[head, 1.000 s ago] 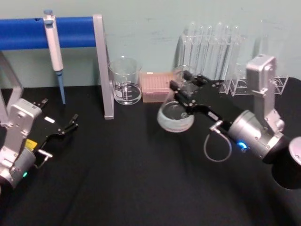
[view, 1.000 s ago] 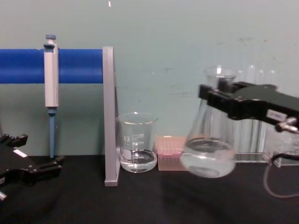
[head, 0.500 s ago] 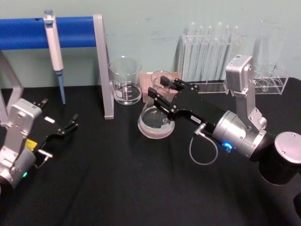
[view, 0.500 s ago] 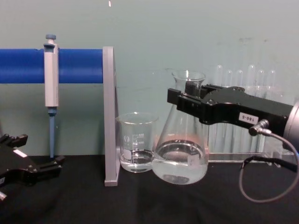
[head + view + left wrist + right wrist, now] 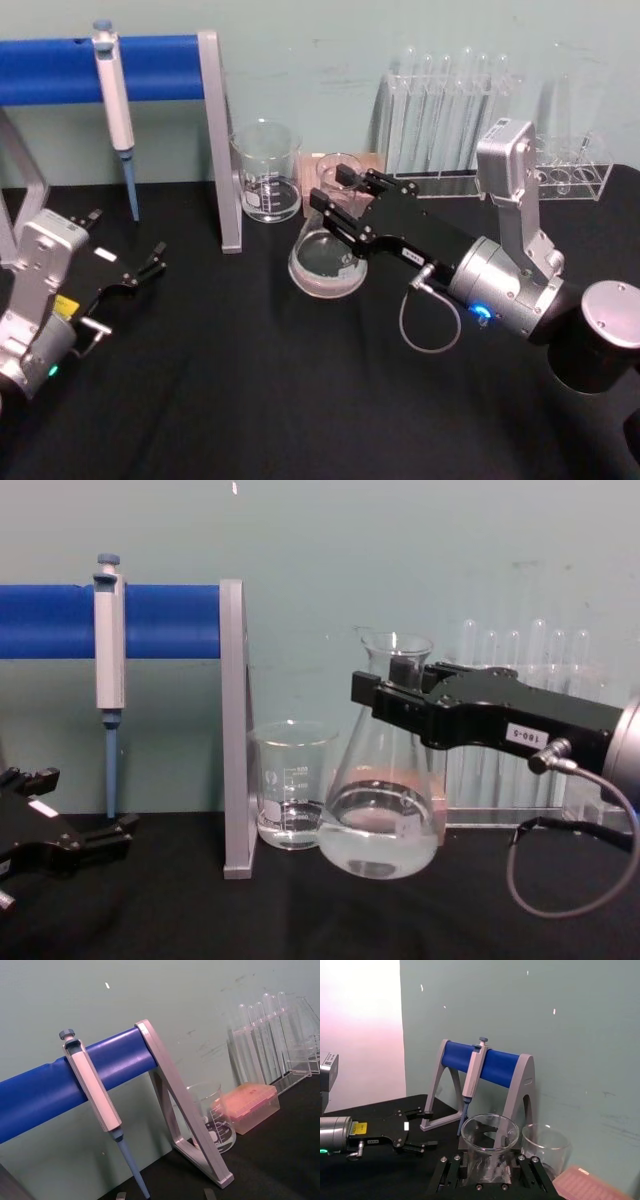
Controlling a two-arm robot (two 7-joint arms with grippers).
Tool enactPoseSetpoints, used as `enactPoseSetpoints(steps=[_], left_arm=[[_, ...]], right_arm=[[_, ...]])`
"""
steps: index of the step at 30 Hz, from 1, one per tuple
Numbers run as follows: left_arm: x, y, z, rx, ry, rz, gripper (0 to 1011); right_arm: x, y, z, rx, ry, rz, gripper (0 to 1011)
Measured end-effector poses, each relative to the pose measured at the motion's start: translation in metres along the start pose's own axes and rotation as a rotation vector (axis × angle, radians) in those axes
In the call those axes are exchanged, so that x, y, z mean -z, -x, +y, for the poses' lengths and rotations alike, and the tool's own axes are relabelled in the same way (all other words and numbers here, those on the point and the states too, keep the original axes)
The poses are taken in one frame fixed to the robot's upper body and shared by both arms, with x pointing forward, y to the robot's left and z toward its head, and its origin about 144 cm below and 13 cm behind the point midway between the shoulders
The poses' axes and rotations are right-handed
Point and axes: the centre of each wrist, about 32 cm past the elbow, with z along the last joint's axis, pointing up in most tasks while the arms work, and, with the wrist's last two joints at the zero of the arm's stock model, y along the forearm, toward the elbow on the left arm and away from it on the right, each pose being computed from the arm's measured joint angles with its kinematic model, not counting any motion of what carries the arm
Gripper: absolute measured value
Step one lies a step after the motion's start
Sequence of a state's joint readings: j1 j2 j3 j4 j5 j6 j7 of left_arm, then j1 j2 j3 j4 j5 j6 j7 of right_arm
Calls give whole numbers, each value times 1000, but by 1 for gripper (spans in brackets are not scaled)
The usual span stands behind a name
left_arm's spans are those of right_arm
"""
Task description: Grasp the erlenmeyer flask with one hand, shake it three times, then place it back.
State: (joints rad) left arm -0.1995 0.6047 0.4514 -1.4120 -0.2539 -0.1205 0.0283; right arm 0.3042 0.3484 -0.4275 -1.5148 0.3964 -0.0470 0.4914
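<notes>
The erlenmeyer flask (image 5: 325,265) is clear glass with a little clear liquid in its wide base. It stands upright just in front of the beaker and the pink box, low over the black table (image 5: 250,400); contact with the cloth cannot be told. My right gripper (image 5: 345,195) is shut on its neck just under the rim. In the chest view the flask (image 5: 380,825) hangs from the right gripper (image 5: 395,695). The right wrist view looks down on the flask's rim (image 5: 490,1132) between the right gripper's (image 5: 490,1172) fingers. My left gripper (image 5: 152,262) rests open at the table's left.
A blue-barred stand (image 5: 215,140) with a hanging pipette (image 5: 112,90) stands at the back left. A glass beaker (image 5: 266,170) is beside it, with a pink box (image 5: 435,805) behind the flask. Test tube racks (image 5: 450,110) line the back right.
The right gripper has carried the flask left, from in front of the test tube rack to in front of the beaker. The left arm has not moved.
</notes>
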Motion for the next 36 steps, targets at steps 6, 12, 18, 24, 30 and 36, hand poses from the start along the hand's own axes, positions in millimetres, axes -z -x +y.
enactPoseSetpoints(steps=[6,12,18,24,30,36], left_arm=[[0,0,0,0,0,0,1001],[0,0,0,0,0,0,1001],[0,0,0,0,0,0,1001],[0,0,0,0,0,0,1001],[0,0,0,0,0,0,1001],[0,0,0,0,0,0,1001]], right_arm=[[0,0,1,-12,-1,3,449],[3,-1,1,-27,3,13,449],[7,-2,0,-39,15,25,450],[12,-4,-2,-54,33,30,449],[15,-8,-3,-71,48,25,449],[19,-10,-5,-85,62,27,449]])
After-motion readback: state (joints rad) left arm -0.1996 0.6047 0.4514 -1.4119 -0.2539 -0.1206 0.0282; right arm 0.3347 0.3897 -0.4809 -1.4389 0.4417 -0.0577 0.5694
